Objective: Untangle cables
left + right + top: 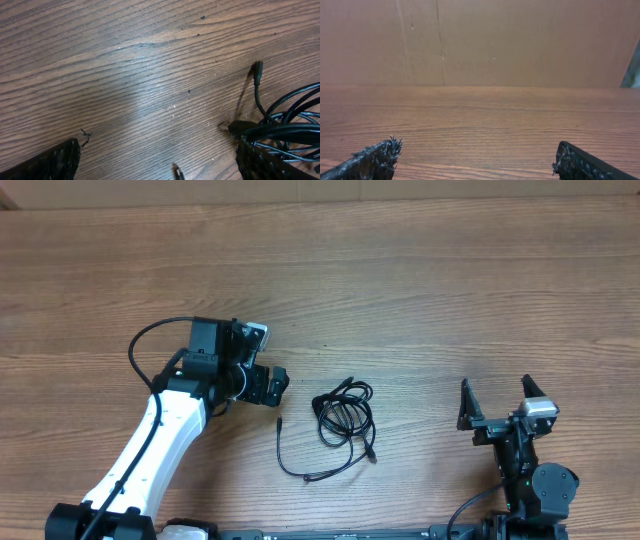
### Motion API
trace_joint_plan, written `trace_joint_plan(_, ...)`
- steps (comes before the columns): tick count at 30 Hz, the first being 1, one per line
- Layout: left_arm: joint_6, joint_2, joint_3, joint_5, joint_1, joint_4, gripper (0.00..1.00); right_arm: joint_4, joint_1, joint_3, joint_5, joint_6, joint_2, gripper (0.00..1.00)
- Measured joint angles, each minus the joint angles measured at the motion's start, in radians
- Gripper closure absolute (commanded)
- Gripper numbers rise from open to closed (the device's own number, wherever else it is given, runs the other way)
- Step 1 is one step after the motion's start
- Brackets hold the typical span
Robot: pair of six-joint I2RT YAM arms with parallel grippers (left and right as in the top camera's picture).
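The cables (pixel 345 416) lie in a small black tangle of loops at the table's middle, with one loose strand (pixel 300 470) curving out to the front left. My left gripper (pixel 273 384) hovers just left of the tangle, open and holding nothing. In the left wrist view the loops (pixel 290 112) sit by the right finger (pixel 270 165), a plug end (pixel 257 68) sticks up, and another tip (pixel 178 173) lies between the fingers. My right gripper (pixel 496 392) stands open at the right, well clear of the cables, with only bare wood between its fingers (pixel 375 160).
The wooden table (pixel 420 290) stretches wide behind and around the tangle. The left arm's white link (pixel 150 450) and its thick black wire (pixel 140 350) cross the front left. A wall (pixel 480 40) rises beyond the far edge in the right wrist view.
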Motion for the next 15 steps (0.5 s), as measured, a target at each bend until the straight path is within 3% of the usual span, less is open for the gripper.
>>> trace_joint_plan(15, -0.014, 0.000, 0.000, 0.000, 0.000, 0.000, 0.00, 0.000, 0.000, 0.000, 0.000, 0.000, 0.000, 0.00)
